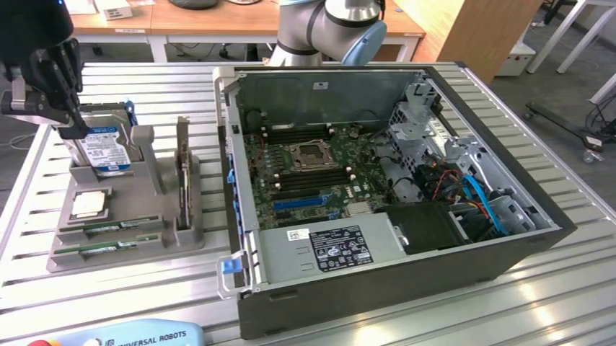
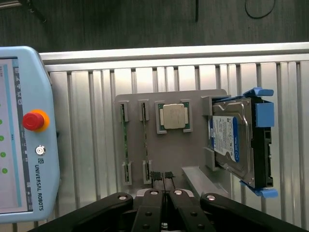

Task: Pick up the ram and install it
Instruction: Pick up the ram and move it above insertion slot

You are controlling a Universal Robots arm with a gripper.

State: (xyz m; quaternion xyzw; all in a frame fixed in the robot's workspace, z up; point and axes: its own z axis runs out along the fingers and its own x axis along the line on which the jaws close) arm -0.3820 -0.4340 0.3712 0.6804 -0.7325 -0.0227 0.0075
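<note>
Ram (image 1: 108,228): one of two sticks seated on edge in adjacent slots of grey holder tray (image 2: 186,150), on counter (image 1: 39,288). Gripper (image 2: 163,176) clenched, holding nothing, hangs over the tray near the hard drive (image 1: 101,148). Open computer case (image 1: 385,277) alongside.

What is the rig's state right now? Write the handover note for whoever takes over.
Gripper: shut, holding nothing, hovers over the gray tray, close to the ends of the sticks.
Ram: one ram stick and a second ram stick lie in the tray's slots, beside the processor chip and the hard drive.
Done: nothing; neither stick is lifted.
Left: the whole pick-up, then installing in the open computer case.
</note>
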